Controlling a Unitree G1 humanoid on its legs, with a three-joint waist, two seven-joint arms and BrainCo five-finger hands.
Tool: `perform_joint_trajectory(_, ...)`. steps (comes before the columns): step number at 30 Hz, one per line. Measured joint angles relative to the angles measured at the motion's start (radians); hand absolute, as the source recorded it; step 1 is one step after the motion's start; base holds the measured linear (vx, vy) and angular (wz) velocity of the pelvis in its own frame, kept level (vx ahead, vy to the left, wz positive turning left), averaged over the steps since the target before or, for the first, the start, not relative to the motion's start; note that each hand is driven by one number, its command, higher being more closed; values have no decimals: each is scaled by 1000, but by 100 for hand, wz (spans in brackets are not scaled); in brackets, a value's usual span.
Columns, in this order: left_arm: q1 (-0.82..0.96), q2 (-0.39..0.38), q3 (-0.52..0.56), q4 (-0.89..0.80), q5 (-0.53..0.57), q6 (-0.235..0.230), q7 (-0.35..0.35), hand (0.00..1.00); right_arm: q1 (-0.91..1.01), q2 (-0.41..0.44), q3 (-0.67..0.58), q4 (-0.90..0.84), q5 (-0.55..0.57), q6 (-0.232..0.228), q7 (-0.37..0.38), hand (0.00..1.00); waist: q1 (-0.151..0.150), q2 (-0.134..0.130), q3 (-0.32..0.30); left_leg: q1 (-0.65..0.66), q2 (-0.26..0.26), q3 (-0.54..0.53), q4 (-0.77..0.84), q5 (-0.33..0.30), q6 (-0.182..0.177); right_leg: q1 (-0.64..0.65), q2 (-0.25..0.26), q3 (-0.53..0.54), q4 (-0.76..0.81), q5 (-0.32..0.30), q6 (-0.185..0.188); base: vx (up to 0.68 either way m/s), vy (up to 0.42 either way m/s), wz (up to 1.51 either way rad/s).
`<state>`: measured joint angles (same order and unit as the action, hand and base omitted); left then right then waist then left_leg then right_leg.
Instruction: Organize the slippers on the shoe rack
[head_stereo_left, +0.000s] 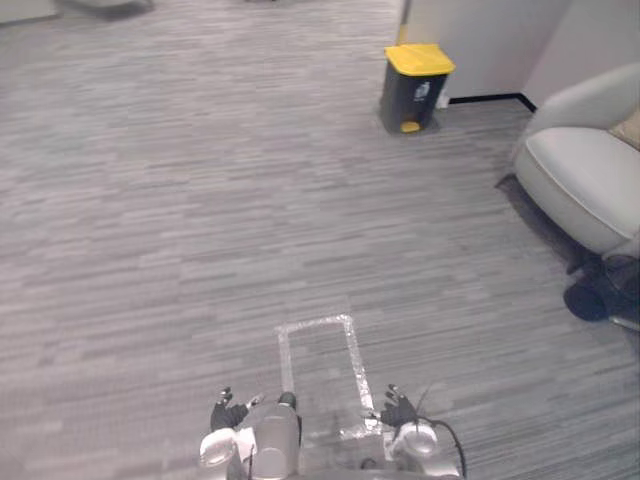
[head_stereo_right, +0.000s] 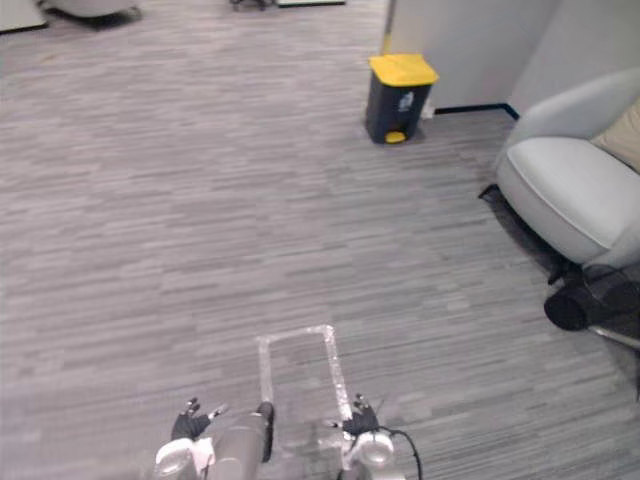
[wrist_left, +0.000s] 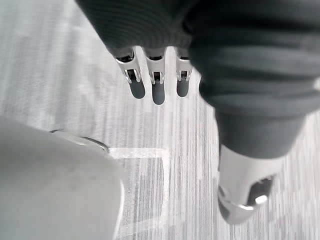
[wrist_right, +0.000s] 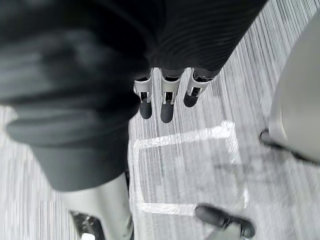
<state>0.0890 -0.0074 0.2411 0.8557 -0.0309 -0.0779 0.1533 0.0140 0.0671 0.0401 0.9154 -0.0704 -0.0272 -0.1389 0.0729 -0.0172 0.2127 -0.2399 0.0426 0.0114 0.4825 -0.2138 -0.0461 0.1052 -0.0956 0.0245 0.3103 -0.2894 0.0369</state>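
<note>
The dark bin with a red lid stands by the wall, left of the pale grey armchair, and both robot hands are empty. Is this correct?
The lid is wrong: in the left eye view the dark bin has a yellow lid. It stands by the wall, left of the pale grey armchair; left hand and right hand are empty.

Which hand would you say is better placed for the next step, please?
Neither, as far as I can judge: the left hand and the right hand both hang open and empty at matching height, one each side of the taped rectangle on the carpet. Either could lead.
</note>
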Motion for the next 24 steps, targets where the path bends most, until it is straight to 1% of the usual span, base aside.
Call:
perform_joint_trajectory(1,1,0,7,1,0,1,0,0,3,0,0,0,-1,-1,1,0,6,-7,-4,17,3,41,19,-31,13,-15,-14,14,51,3,6,312,292,-81)
perform_joint_trajectory(2,1,0,8,1,-1,2,1,0,6,0,-1,0,-2,-1,1,0,10,-10,-6,32,6,65,19,-43,21,-34,-23,17,95,5,10,371,301,-100)
perform_joint_trajectory(3,2,0,6,5,0,4,1,0,11,0,-4,0,-7,0,2,0,12,-9,-5,78,15,114,17,-59,46,-94,-43,0,235,30,44,251,181,-77)
perform_joint_trajectory(4,2,0,6,7,0,4,1,0,13,0,-5,0,-7,0,3,0,12,-9,-5,91,16,127,15,-66,49,-110,-49,-8,271,38,48,314,210,-105)
perform_joint_trajectory(5,2,7,2,26,1,6,1,0,17,0,-12,-11,-7,-3,4,0,9,-5,-3,160,16,176,-1,-88,66,-179,-90,-55,454,52,50,305,149,-84)
perform_joint_trajectory(6,1,14,-5,47,2,8,0,0,18,-2,-21,-21,-8,-4,4,0,-2,-3,-1,225,11,199,-32,-98,75,-218,-123,-130,552,32,31,305,149,-80)
perform_joint_trajectory(7,2,14,-5,51,4,9,0,0,18,-3,-24,-24,-8,-4,4,0,-10,-3,-2,243,12,200,-46,-99,77,-228,-126,-153,568,23,27,363,97,-44)
perform_joint_trajectory(8,2,16,-5,67,8,14,0,0,17,-8,-27,-23,-9,-10,4,0,-19,-1,-2,305,21,221,-100,-99,77,-248,-118,-222,546,-4,5,283,37,-37)
perform_joint_trajectory(9,2,16,-5,70,9,17,-1,0,14,-8,-27,-21,-10,-12,4,0,-19,0,-1,344,32,243,-136,-99,76,-273,-105,-279,475,-13,3,283,37,-38)
perform_joint_trajectory(10,2,17,-5,72,9,17,-1,0,12,-9,-27,-20,-10,-12,4,0,-19,0,-1,353,34,251,-146,-99,76,-283,-102,-299,445,-13,3,246,-2,-47)
perform_joint_trajectory(11,1,20,-11,79,10,17,-1,0,2,-10,-28,-11,-10,-12,4,0,-20,-1,-2,376,39,280,-174,-99,76,-310,-94,-354,338,3,-11,261,-33,-48)
perform_joint_trajectory(12,0,26,-27,82,10,17,-2,0,-16,-14,-27,10,-10,-12,4,0,-20,-2,-2,397,33,300,-194,-100,71,-325,-89,-420,217,64,-26,324,-44,-45)
perform_joint_trajectory(13,0,27,-31,83,10,17,-2,0,-19,-15,-26,17,-10,-12,5,0,-20,-3,-2,401,32,304,-198,-100,68,-327,-86,-434,182,94,-33,326,-75,-43)
perform_joint_trajectory(14,-9,30,-37,91,13,15,-4,0,-24,-25,-28,19,-11,-13,8,0,-20,-13,-5,419,11,290,-204,-117,35,-319,-72,-451,101,207,-108,311,-73,-38)
perform_joint_trajectory(15,-18,17,-44,105,25,20,-6,0,-31,-42,-33,27,-11,-13,10,0,-22,24,-11,424,38,265,-204,-116,28,-311,-53,-457,99,197,-106,303,-92,-35)
perform_joint_trajectory(16,-17,13,-45,109,34,19,-7,0,-31,-43,-37,29,-10,-13,10,0,-24,31,-15,423,41,252,-202,-115,27,-310,-46,-459,92,183,-105,276,-98,-19)
perform_joint_trajectory(17,-19,0,-46,116,50,20,-8,0,-32,-47,-51,28,-9,-13,9,0,-32,48,-22,423,56,234,-183,-115,26,-301,-29,-463,82,162,-104,355,-158,-1)
perform_joint_trajectory(18,-21,-4,-47,113,59,23,-12,0,-30,-42,-76,22,-9,-13,8,0,-38,53,-20,405,73,224,-112,-114,23,-277,-10,-473,68,141,-103,350,-159,1)
perform_joint_trajectory(19,-21,-5,-42,105,68,25,-19,0,-24,-39,-77,16,-8,-12,6,0,-38,54,-20,376,99,220,-14,-111,18,-252,6,-473,58,133,-105,348,-155,2)
perform_joint_trajectory(20,-20,-5,-42,95,71,25,-24,0,-8,-38,-75,2,-7,-12,4,0,-37,57,-17,335,128,206,121,-92,-6,-218,29,-467,42,119,-105,167,-76,-5)
perform_joint_trajectory(21,-20,-5,-41,91,71,25,-24,0,-4,-37,-75,-1,-7,-12,3,0,-37,59,-16,320,138,200,168,-80,-14,-206,38,-461,36,115,-106,342,-71,-48)
perform_joint_trajectory(22,-14,-8,-41,73,76,24,-24,0,7,-33,-67,-10,-5,-10,1,0,-28,55,-15,218,186,167,411,-27,-13,-156,74,-416,13,93,-122,284,-23,-67)
perform_joint_trajectory(23,-15,-10,-36,67,78,24,-25,0,6,-33,-67,-6,-5,-9,0,0,-24,59,-17,197,188,162,435,-56,-15,-148,84,-390,11,88,-124,342,-18,-110)
perform_joint_trajectory(24,-13,-12,-31,56,78,24,-24,0,5,-32,-70,3,-4,-7,-1,0,-19,53,-16,166,182,152,421,-102,-9,-137,88,-358,8,89,-120,275,58,-126)
